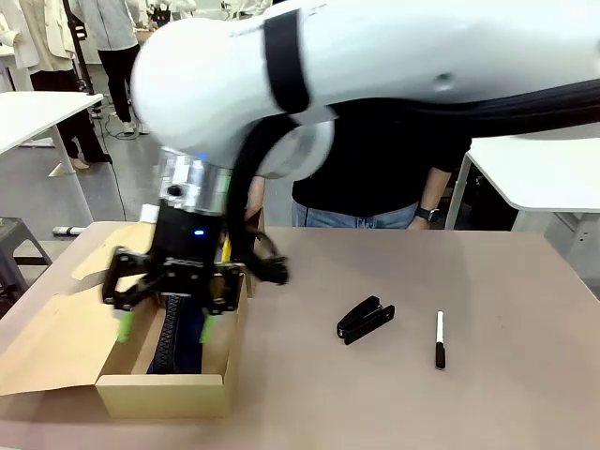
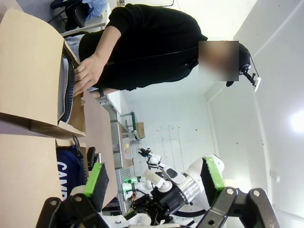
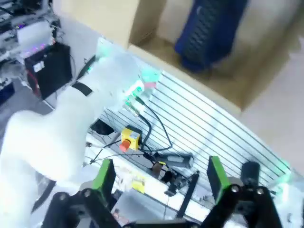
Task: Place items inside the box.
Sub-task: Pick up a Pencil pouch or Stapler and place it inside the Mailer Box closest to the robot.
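Right gripper point(image 1: 165, 328), jaws spread, hangs over the box point(image 1: 159, 394) at the tabletop's near left corner, case point(image 1: 180, 342) inside; best lifted straight, clear of walls, before fetching the stapler point(image 1: 366, 319). Left gripper point(image 2: 154, 176) also spread.

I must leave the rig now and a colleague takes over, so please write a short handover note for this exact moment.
Right gripper: open, empty, above the navy pencil case.
Left gripper: open, empty.
Person's hand: rests on a cardboard edge.
Done: the navy pencil case lies inside the long cardboard box.
Left: the black stapler and the marker pen lie on the table, to the right of the box, untouched.
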`<state>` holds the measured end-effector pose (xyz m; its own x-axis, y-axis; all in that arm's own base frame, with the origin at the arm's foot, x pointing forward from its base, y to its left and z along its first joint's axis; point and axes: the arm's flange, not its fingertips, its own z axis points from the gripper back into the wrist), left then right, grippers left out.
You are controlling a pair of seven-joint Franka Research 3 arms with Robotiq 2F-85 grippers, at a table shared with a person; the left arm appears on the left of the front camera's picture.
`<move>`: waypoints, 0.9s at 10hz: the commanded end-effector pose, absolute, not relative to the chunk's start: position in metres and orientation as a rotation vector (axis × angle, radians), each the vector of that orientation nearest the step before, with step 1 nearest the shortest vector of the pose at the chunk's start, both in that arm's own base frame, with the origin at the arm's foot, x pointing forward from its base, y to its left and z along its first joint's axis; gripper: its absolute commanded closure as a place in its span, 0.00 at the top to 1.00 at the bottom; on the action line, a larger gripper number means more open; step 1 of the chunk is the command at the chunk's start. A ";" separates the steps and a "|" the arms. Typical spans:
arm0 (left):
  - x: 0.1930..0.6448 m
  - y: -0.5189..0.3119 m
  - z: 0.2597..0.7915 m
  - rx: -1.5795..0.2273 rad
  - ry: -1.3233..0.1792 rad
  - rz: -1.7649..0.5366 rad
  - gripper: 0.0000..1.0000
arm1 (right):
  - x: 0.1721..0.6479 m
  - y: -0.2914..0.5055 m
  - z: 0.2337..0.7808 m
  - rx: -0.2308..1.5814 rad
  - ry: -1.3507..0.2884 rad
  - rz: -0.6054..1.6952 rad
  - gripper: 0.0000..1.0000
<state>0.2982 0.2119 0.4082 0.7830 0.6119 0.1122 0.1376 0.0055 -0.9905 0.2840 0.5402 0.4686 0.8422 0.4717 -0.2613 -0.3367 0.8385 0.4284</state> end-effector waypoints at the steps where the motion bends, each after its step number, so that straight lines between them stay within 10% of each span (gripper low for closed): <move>1: 0.296 0.210 0.407 -1.551 -0.643 0.390 1.00 | 0.263 0.456 0.473 0.435 0.233 0.370 1.00; 6: 0.296 0.210 0.407 -1.551 -0.643 0.390 1.00 | 0.284 0.462 0.490 0.427 0.234 0.422 1.00; 9: 0.296 0.210 0.407 -1.551 -0.643 0.390 1.00 | 0.307 0.281 0.525 0.821 0.117 0.307 1.00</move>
